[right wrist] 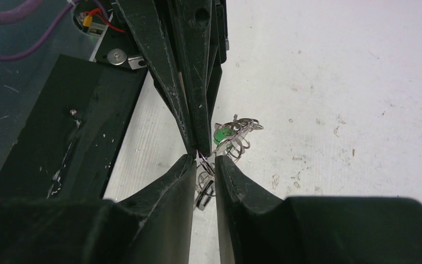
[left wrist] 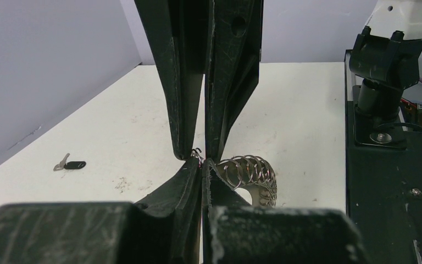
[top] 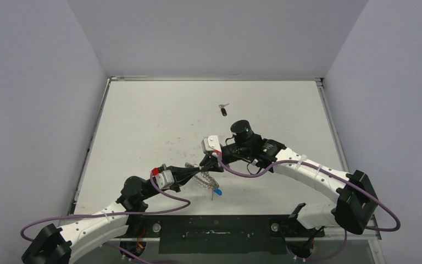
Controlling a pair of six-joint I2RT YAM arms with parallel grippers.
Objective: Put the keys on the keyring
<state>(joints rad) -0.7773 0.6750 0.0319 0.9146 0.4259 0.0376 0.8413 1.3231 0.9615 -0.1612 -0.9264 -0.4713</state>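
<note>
The left pincer [left wrist: 202, 163] and right pincer [right wrist: 204, 159] are crowding the keyring [top: 207, 179] from 9 and 1 o'clock. The tabletop [top: 159, 132] toward 11 o'clock is lying open.

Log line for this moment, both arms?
left end effector: shut on keyring | right end effector: closing on same keyring | black key: loose, far side

No legible text, labels or numbers anywhere

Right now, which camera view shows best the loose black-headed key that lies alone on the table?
The left wrist view. There the loose black-headed key lies flat, and its black head and silver blade are easy to tell apart. The top external view shows it only as a tiny dark mark. The right wrist view does not show it.
</note>
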